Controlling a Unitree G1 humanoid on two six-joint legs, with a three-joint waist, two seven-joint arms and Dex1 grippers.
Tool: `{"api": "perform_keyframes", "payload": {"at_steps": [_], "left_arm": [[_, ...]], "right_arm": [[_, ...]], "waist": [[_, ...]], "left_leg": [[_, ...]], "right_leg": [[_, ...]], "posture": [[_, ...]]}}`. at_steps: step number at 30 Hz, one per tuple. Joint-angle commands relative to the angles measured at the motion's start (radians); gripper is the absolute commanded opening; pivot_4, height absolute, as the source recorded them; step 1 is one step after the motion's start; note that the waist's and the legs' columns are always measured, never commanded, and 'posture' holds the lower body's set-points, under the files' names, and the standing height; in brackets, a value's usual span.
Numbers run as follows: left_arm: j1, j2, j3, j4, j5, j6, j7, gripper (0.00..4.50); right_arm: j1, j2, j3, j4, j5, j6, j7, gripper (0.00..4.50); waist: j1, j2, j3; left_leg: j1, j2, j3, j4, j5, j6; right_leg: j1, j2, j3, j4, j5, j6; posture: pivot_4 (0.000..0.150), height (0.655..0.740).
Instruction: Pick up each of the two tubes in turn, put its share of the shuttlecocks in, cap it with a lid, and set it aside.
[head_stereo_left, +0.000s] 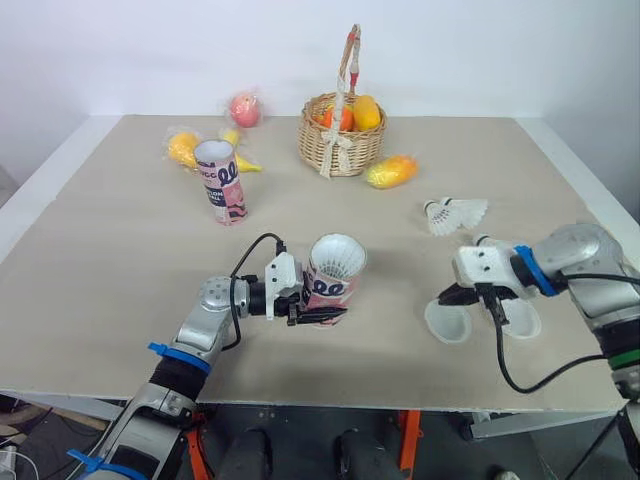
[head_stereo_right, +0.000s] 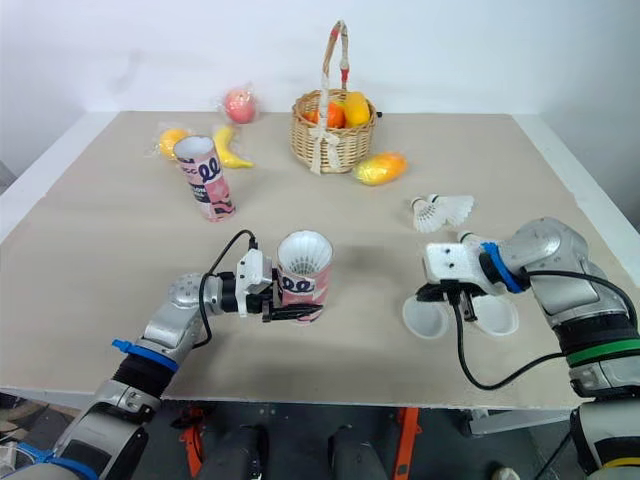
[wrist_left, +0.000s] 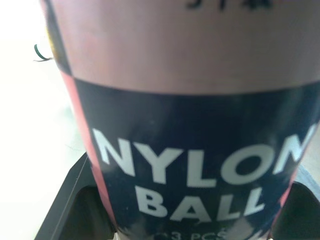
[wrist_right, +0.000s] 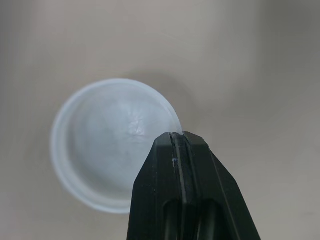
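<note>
Left end effector (head_stereo_left: 318, 312): clamped low on the held tube (head_stereo_left: 332, 272), a black finger on each side of the "NYLON BALL" print.
Held tube: just off the bench (head_stereo_left: 120, 260) near its front edge, long axis close to upright and leaning a little, mouth open to the top.
Contents: the white skirt of a shuttlecock (head_stereo_left: 338, 258) shows at the mouth; how many sit beneath I cannot tell.
Right end effector (wrist_right: 176, 136): fingers pressed together, apparently pinching the rim of a translucent lid (wrist_right: 105, 145) that lies flat on the bench.
Lid pair (head_stereo_left: 447, 322): two lie side by side under that arm; from the head views I cannot tell which one is pinched.
Key relation: the open mouth lies to the left of the pinched lid and higher, well apart. The right arm is the nearer one to the lids, so I judge capping comes next.
Second tube (head_stereo_left: 222, 180): standing at the back left, uncapped.
Loose shuttlecocks (head_stereo_left: 455, 213): three lying beyond the right arm, one partly hidden by it.
Further off: a wicker basket (head_stereo_left: 342, 135) of fruit at the back.
</note>
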Motion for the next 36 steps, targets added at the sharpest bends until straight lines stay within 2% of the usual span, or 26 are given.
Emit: {"api": "perform_keyframes", "payload": {"at_steps": [1,8,12,19,25,29,36], "left_arm": [[-0.004,-0.004,-0.026,0.019,0.027,-0.008,0.000,2.87],[-0.019,-0.016,-0.030,0.043,0.031,-0.012,-0.002,2.87],[-0.028,-0.005,-0.030,0.057,0.035,-0.017,-0.014,2.87],[-0.034,0.008,-0.025,0.070,0.038,-0.029,-0.023,2.87],[-0.025,0.015,-0.022,0.060,0.036,-0.026,-0.019,2.87],[-0.013,0.020,-0.019,0.048,0.036,-0.023,-0.012,2.87],[-0.001,0.028,-0.016,0.044,0.035,-0.024,-0.012,2.87]], "right_arm": [[-0.095,0.006,-0.099,-0.130,0.153,0.100,0.047,0.06],[-0.263,0.054,-0.121,-0.223,0.278,0.203,0.046,0.06],[-0.403,0.149,-0.090,-0.205,0.311,0.241,0.047,0.06],[-0.499,0.272,0.068,-0.202,0.200,0.145,0.063,0.06],[-0.528,0.331,0.172,-0.147,0.059,-0.027,0.040,0.06],[-0.531,0.321,0.191,-0.129,-0.001,-0.138,0.044,0.06],[-0.535,0.285,0.181,-0.192,0.017,-0.202,0.091,0.06]], "waist": [[0.000,0.000,0.000],[0.004,-0.001,0.000],[0.001,0.000,0.000],[0.001,0.000,0.000],[0.001,0.000,0.000],[0.001,0.000,0.000],[0.001,0.000,0.000]], "left_leg": [[0.000,0.000,0.000,0.000,0.000,0.000],[-0.001,0.000,-0.002,0.000,0.000,0.000],[-0.001,0.000,0.000,0.000,0.000,0.000],[-0.001,0.001,-0.001,-0.001,0.000,0.000],[-0.002,0.001,-0.001,0.000,0.000,0.000],[-0.002,0.001,-0.001,0.000,0.000,0.000],[-0.002,0.002,-0.001,-0.001,0.000,0.000]], "right_leg": [[0.000,0.000,0.000,0.000,0.000,0.000],[0.001,-0.001,-0.002,-0.001,0.000,0.000],[0.000,-0.001,0.000,-0.001,0.001,-0.001],[-0.001,0.001,-0.001,-0.001,0.002,-0.004],[-0.003,0.001,-0.002,0.000,0.002,-0.005],[-0.003,0.001,-0.002,0.000,0.002,-0.005],[-0.002,0.002,-0.002,0.000,0.003,-0.006]], "posture": [[0.150,0.7400],[0.150,0.7400],[0.150,0.7400],[0.150,0.7400],[0.150,0.7400],[0.150,0.7400],[0.150,0.7400]]}}
